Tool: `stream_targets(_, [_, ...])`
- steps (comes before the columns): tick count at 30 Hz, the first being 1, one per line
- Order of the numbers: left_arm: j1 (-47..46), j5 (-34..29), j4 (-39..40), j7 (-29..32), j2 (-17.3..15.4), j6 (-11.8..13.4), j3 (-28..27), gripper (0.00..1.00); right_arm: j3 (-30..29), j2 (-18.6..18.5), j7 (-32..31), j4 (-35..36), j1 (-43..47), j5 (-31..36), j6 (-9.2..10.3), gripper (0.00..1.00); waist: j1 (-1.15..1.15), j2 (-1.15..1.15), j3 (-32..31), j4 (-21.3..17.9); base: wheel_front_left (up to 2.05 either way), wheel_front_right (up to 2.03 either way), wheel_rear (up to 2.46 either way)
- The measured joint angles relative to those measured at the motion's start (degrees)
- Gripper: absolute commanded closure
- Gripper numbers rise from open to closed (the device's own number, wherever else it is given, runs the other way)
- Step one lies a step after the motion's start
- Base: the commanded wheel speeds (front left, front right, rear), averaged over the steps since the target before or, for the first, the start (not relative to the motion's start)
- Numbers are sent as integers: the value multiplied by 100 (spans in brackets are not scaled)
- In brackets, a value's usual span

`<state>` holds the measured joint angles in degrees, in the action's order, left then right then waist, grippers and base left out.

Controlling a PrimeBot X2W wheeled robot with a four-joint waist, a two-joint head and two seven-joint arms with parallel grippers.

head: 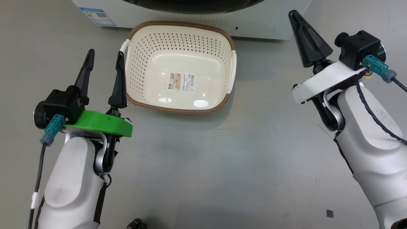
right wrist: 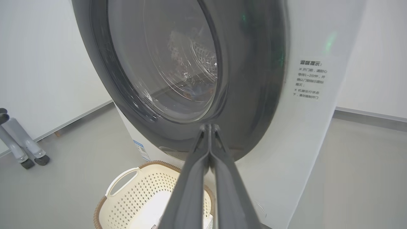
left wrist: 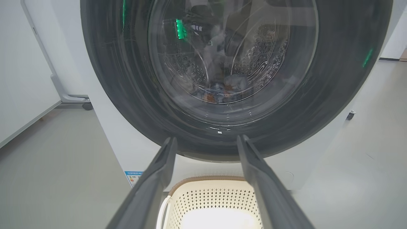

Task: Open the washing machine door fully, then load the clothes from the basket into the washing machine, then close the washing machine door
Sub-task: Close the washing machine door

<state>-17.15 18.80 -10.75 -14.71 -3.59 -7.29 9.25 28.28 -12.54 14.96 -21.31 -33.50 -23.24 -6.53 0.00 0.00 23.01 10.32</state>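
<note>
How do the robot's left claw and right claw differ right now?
The left claw stands open, fingers spread apart; the right claw is shut, fingers pressed into one point. The left claw sits on a green bracket, the right claw on a white bracket. The left claw is close beside the basket; the right claw is farther from it. Both have long dark fingers and hold nothing.

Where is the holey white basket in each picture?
Head view: basket, upper middle, before the washing machine.
Left wrist view: bottom middle, under the door.
Right wrist view: bottom left.
Shared landmark: the machine's blue label, near the basket.
</note>
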Motion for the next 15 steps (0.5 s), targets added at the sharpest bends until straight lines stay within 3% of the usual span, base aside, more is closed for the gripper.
stream_targets(10, [491,-14,-158,0,-193,0,-205,0,-232,93,-3,4,593,-1,-9,100,0,0,-532,-258,0,0,0])
stream_targets(12, [617,-15,-216,0,-256,0,-219,0,-257,138,-4,4,712,-1,-15,83,0,0,-645,-322,0,0,0])
stream_targets(15, [772,-15,-315,0,-279,0,-305,0,-328,168,-4,2,884,-1,-45,46,0,0,-816,-419,0,0,0])
